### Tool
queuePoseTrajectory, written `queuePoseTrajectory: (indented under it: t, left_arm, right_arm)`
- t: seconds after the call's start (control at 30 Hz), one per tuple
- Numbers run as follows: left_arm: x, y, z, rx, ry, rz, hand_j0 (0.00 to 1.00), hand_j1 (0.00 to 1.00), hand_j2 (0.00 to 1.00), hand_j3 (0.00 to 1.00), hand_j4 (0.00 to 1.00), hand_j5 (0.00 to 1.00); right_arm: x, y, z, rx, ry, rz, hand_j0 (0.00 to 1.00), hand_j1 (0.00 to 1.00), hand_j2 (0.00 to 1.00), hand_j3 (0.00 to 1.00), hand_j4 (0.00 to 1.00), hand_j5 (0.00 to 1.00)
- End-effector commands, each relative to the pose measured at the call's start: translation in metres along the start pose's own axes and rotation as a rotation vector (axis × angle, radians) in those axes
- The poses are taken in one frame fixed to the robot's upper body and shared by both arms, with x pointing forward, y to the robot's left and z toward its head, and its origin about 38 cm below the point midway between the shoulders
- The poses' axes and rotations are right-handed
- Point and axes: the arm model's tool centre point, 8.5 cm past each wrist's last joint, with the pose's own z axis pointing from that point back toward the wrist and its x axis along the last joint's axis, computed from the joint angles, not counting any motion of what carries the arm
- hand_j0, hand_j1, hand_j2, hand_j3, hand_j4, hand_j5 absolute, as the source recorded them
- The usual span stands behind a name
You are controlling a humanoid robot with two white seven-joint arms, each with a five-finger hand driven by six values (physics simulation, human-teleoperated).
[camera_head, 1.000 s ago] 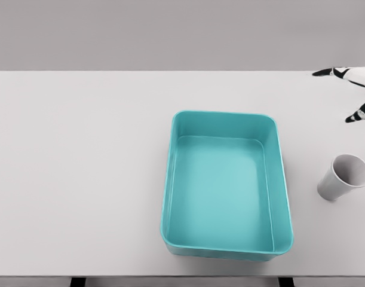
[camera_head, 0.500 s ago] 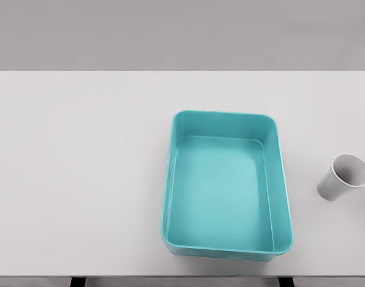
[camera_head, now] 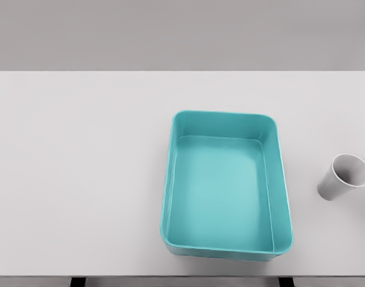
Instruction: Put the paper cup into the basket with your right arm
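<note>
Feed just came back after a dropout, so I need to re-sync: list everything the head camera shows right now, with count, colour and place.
paper cup: one, white, on the table near the right edge, to the right of the basket and apart from it, open mouth showing, nothing visible inside.
basket: one, teal, rectangular, right of the table's middle, holding nothing.
table: one, white, filling most of the view, grey backdrop behind it.
left robot hand: none in view.
right robot hand: none in view.

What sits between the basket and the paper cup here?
Nothing: in the head view only bare table separates the teal basket from the cup.
</note>
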Motion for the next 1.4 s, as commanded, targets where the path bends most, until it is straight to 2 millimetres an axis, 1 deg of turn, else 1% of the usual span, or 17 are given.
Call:
queuePoseTrajectory:
  t: [0.0, 0.1, 0.17, 0.3, 0.37, 0.4, 0.63, 0.77, 0.93, 1.1, 1.37]
  left_arm:
    - [0.0, 0.0, 0.0, 0.0, -0.001, 0.001, 1.0, 1.0, 1.0, 1.0, 1.0, 1.0]
    - [0.0, 0.0, 0.0, 0.0, -0.001, 0.001, 1.0, 1.0, 1.0, 1.0, 1.0, 1.0]
    - [0.0, 0.0, 0.0, 0.0, -0.001, 0.001, 1.0, 1.0, 1.0, 1.0, 1.0, 1.0]
    - [0.0, 0.0, 0.0, 0.0, -0.001, 0.001, 1.0, 1.0, 1.0, 1.0, 1.0, 1.0]
    - [0.0, 0.0, 0.0, -0.002, -0.001, 0.001, 1.0, 1.0, 1.0, 1.0, 1.0, 1.0]
    - [0.0, 0.0, 0.0, 0.0, -0.001, 0.001, 1.0, 1.0, 1.0, 1.0, 1.0, 1.0]
    - [0.0, 0.0, 0.0, 0.0, -0.001, 0.001, 1.0, 1.0, 1.0, 1.0, 1.0, 1.0]
    - [0.0, 0.0, 0.0, 0.0, -0.001, 0.001, 1.0, 1.0, 1.0, 1.0, 1.0, 1.0]
    - [0.0, 0.0, 0.0, 0.0, -0.001, 0.001, 1.0, 1.0, 1.0, 1.0, 1.0, 1.0]
    - [0.0, 0.0, 0.0, -0.002, -0.001, 0.001, 1.0, 1.0, 1.0, 1.0, 1.0, 1.0]
    - [0.0, 0.0, 0.0, 0.0, -0.001, 0.001, 1.0, 1.0, 1.0, 1.0, 1.0, 1.0]
  right_arm:
    - [0.004, 0.005, -0.004, 0.028, -0.015, 0.017, 1.0, 1.0, 1.0, 1.0, 1.0, 1.0]
    - [0.007, 0.023, -0.014, 0.107, -0.018, 0.046, 1.0, 1.0, 1.0, 1.0, 1.0, 1.0]
    - [0.006, 0.026, -0.014, 0.118, -0.013, 0.049, 1.0, 1.0, 1.0, 1.0, 1.0, 1.0]
    - [0.002, 0.038, -0.017, 0.154, -0.008, 0.036, 1.0, 1.0, 1.0, 1.0, 1.0, 1.0]
    - [0.006, 0.041, -0.02, 0.17, -0.021, 0.038, 1.0, 1.0, 1.0, 1.0, 1.0, 1.0]
    - [0.012, 0.044, -0.024, 0.181, -0.042, 0.042, 1.0, 1.0, 1.0, 1.0, 1.0, 1.0]
    - [0.009, 0.049, -0.024, 0.209, -0.022, 0.066, 1.0, 1.0, 1.0, 1.0, 1.0, 1.0]
    - [0.004, 0.06, -0.024, 0.25, -0.005, 0.067, 1.0, 1.0, 1.0, 1.0, 1.0, 1.0]
    - [0.001, 0.066, -0.024, 0.271, 0.004, 0.06, 1.0, 1.0, 1.0, 1.0, 1.0, 1.0]
    - [0.006, 0.073, -0.028, 0.293, -0.017, 0.059, 1.0, 1.0, 1.0, 1.0, 1.0, 1.0]
    - [0.007, 0.076, -0.03, 0.299, -0.022, 0.056, 1.0, 1.0, 1.0, 1.0, 1.0, 1.0]
